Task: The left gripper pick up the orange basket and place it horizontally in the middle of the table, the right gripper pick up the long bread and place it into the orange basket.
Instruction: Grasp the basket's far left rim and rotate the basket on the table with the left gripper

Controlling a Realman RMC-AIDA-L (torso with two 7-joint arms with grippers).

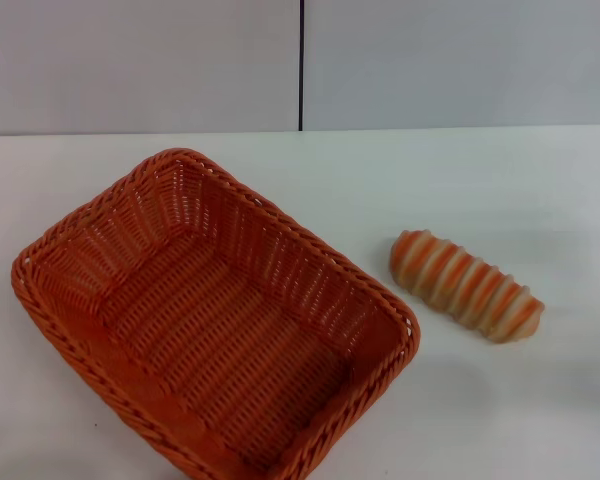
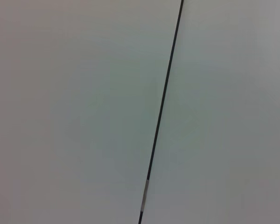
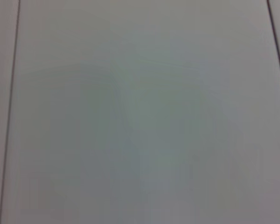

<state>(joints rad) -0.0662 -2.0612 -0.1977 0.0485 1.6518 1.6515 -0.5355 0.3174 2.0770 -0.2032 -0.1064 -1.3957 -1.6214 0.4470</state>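
The orange basket (image 1: pixel 215 318) lies on the white table (image 1: pixel 500 190) at the left of the head view, turned at a slant with one corner toward the far side, and it holds nothing. The long bread (image 1: pixel 465 285), striped orange-brown and cream, rests on the table to the basket's right, a short gap apart from its rim. Neither gripper appears in any view; both wrist views show only pale wall panels.
A grey panelled wall (image 1: pixel 140 60) with a dark vertical seam (image 1: pixel 301 65) stands behind the table's far edge. The same kind of seam (image 2: pixel 161 112) crosses the left wrist view. Bare tabletop lies to the right of and behind the bread.
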